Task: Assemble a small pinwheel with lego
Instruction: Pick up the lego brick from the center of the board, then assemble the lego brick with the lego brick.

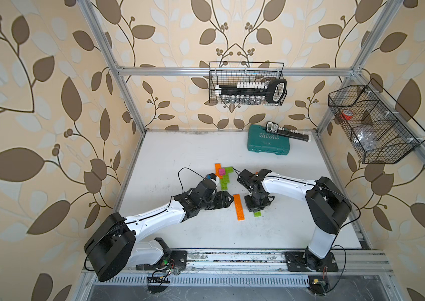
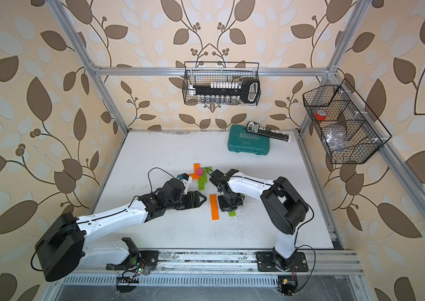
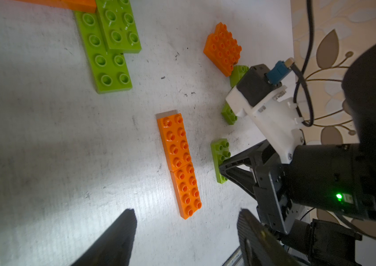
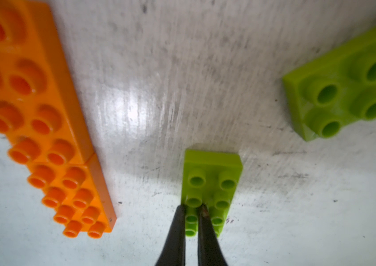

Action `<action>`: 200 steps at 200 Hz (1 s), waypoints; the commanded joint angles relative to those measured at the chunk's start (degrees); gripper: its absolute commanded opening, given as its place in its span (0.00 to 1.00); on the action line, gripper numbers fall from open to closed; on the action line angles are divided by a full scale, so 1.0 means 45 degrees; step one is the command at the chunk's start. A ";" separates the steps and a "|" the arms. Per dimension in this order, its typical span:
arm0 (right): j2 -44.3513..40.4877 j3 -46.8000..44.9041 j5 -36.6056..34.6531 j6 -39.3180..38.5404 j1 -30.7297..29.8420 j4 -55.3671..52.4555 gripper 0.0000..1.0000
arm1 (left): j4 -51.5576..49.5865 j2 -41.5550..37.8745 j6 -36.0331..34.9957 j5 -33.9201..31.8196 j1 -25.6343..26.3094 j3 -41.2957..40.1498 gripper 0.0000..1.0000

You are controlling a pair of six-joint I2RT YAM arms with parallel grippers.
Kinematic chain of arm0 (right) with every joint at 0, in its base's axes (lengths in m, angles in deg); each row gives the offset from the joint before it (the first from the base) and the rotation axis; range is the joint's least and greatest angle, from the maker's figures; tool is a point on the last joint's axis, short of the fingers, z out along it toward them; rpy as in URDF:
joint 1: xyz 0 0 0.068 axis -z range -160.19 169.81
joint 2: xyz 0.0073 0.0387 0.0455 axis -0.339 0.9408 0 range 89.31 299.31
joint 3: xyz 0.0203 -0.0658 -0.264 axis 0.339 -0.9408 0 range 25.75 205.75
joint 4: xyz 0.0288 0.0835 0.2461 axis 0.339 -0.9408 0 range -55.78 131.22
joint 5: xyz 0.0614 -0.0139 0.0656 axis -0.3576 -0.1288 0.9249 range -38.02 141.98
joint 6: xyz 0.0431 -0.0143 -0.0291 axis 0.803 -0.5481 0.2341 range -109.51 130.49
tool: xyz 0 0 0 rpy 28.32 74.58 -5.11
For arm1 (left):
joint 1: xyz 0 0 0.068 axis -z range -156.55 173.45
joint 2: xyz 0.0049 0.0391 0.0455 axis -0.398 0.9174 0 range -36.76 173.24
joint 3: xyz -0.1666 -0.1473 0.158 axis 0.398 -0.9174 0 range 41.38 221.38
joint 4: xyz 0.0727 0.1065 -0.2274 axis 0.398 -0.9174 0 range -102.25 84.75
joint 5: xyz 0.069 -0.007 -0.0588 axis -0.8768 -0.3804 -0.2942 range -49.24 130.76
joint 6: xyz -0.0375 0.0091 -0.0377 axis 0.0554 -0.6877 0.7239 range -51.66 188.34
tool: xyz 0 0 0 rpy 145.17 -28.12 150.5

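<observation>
White table (image 1: 180, 156); case (image 1: 268, 142) reads EXPLOIT; right hand (image 4: 191, 207) pinches lime brick (image 4: 212, 165), left hand (image 3: 186, 210) spread.

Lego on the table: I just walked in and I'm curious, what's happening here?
The right gripper is shut on a stud of a loose lime-green brick lying flat. The left gripper hovers open beside two orange bricks laid end to end. The part-built pinwheel, pink brick on top, sits beyond them.
</observation>
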State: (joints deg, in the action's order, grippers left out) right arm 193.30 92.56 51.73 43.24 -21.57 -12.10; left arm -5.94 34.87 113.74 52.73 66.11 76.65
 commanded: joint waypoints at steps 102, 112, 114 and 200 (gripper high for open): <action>0.0392 0.1815 0.1451 0.0671 -0.0782 0.0188 0.10 | 0.0156 -0.0203 -0.0012 0.0700 -0.1075 -0.0217 0.72; 0.0518 0.1963 0.1500 0.0662 -0.0784 0.0219 0.10 | 0.0117 -0.0292 -0.0007 0.0681 -0.1110 -0.0273 0.72; 0.0538 0.1993 0.1506 0.0654 -0.0784 0.0211 0.10 | 0.0095 -0.0303 -0.0011 0.0686 -0.1127 -0.0287 0.72; 0.1408 0.2301 0.1540 0.0603 -0.0769 0.0194 0.10 | -0.0057 -0.0704 0.0007 0.0600 -0.1261 -0.0570 0.72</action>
State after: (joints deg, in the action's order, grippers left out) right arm 197.47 101.43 58.46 45.45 -24.96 -10.59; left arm -5.77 33.69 113.92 55.33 61.21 74.55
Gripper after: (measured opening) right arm 0.101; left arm 0.722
